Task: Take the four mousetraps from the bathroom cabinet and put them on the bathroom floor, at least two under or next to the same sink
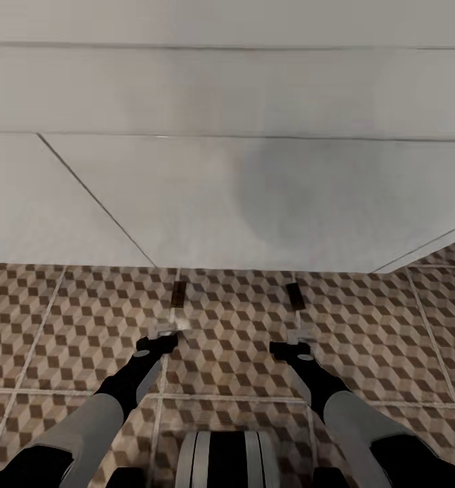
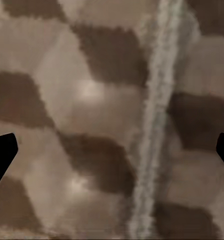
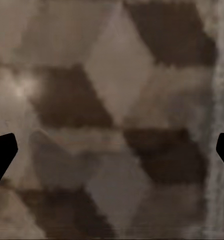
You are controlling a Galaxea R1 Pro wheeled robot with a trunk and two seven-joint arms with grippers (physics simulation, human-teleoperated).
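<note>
Two mousetraps lie on the cube-patterned bathroom floor [image 1: 234,339] close to the white cabinet. One mousetrap [image 1: 179,293] is a small dark slab on a grout line, just beyond my left gripper [image 1: 173,327]. The other mousetrap [image 1: 294,296] lies just beyond my right gripper [image 1: 300,335]. Both grippers hang low over the tiles and are open. In the left wrist view the left gripper [image 2: 112,150] has only tile and a grout line [image 2: 152,125] between its dark fingertips. The right gripper [image 3: 112,150] likewise frames bare tile. The cabinet is straight ahead.
A white panelled surface [image 1: 227,190] rises straight ahead where the floor ends, with a corner edge at the far right [image 1: 424,251]. My own base [image 1: 224,461] shows at the bottom. Patterned tiles spread to both sides of the arms.
</note>
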